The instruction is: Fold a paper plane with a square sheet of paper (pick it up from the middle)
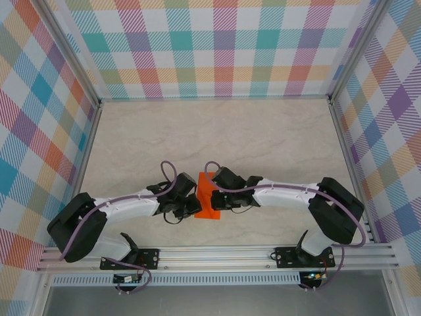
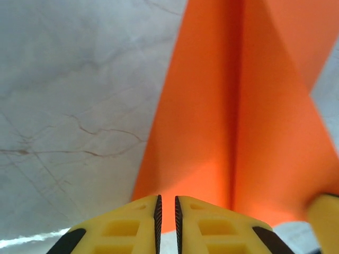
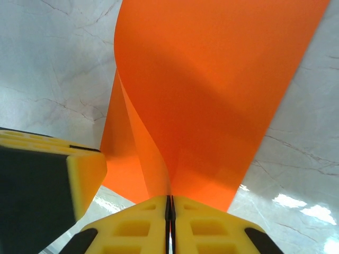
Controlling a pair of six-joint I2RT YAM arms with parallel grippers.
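The square sheet of paper is bright orange and lies on the marble table between my two grippers. My right gripper is shut on it. In the right wrist view the jaws pinch the near edge of the paper, and the sheet curls up and away from them over a lower layer. My left gripper sits at the sheet's left side. Its pads stand a narrow slit apart with the edge of the creased paper showing between them.
A yellow finger of the left gripper shows close at the left of the right wrist view. Plaid walls and aluminium rails enclose the table. Bare marble stretches beyond the paper.
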